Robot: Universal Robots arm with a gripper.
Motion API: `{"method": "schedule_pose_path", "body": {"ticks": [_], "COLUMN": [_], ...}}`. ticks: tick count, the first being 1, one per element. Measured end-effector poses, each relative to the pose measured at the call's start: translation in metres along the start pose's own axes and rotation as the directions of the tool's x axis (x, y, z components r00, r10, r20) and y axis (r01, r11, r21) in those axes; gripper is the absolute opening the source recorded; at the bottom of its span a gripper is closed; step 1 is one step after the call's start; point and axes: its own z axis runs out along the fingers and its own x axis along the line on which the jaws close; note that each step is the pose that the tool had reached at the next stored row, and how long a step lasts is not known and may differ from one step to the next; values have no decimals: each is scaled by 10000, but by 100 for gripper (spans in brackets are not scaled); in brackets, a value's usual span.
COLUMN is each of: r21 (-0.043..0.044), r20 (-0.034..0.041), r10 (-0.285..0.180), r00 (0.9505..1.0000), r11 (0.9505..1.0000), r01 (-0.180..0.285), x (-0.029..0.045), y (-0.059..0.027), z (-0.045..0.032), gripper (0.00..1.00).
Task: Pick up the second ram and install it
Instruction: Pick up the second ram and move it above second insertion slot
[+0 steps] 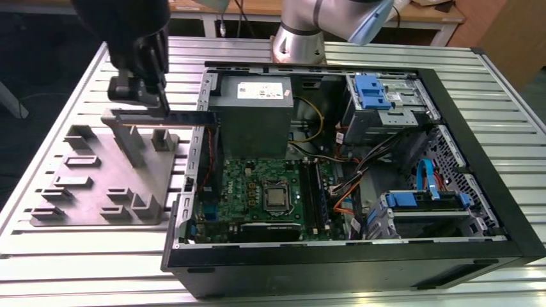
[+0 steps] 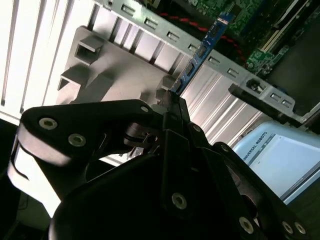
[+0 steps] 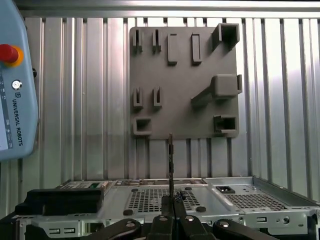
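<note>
The second ram [image 1: 186,116], a thin dark strip, is lifted level above the grey fixture [image 1: 94,185] beside the open computer case [image 1: 486,204]. My gripper [image 1: 158,97] is shut on it near its middle. One end reaches the case's side wall. In the second wrist view the ram [image 2: 201,49] sticks out from my gripper [image 2: 173,99] toward the motherboard. The first wrist view has the ram [image 3: 170,160] edge-on, rising from my gripper [image 3: 170,202]. The motherboard's long black slots [image 1: 314,195] lie inside the case.
The fixture [image 3: 180,85] carries several raised blocks and posts. The case holds a power supply [image 1: 256,112], the green motherboard [image 1: 256,192], cables and blue drive brackets [image 1: 374,91]. A teach pendant [image 3: 15,95] lies on the ribbed metal table [image 1: 77,268]. The arm's base [image 1: 298,38] stands behind the case.
</note>
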Motion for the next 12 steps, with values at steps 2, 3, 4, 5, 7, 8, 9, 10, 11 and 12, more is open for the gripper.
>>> {"method": "schedule_pose_path", "body": {"ticks": [2,3,4,5,7,8,9,10,11,12], "r21": [-1,-1,-2,-4,-6,-7,-8,-8,-11,-11], "r20": [0,0,0,0,-1,0,0,1,-1,0], "r10": [1,0,-1,0,1,0,0,-1,0,1], "r00": [10000,10000,10000,10000,10000,10000,10000,10000,10000,10000], "r11": [10000,10000,10000,10000,10000,10000,10000,10000,10000,10000], "r01": [-1,0,1,0,-1,0,0,1,0,-1], "x": [-2,-3,-4,-6,-8,-9,-10,-11,-13,-14], "y": [-66,-101,-141,-177,-251,-288,-325,-362,-398,-437], "z": [-3,-4,-6,-7,-11,-12,-14,-15,-17,-18], "gripper": [8,8,8,8,8,8,8,8,8,8]}}
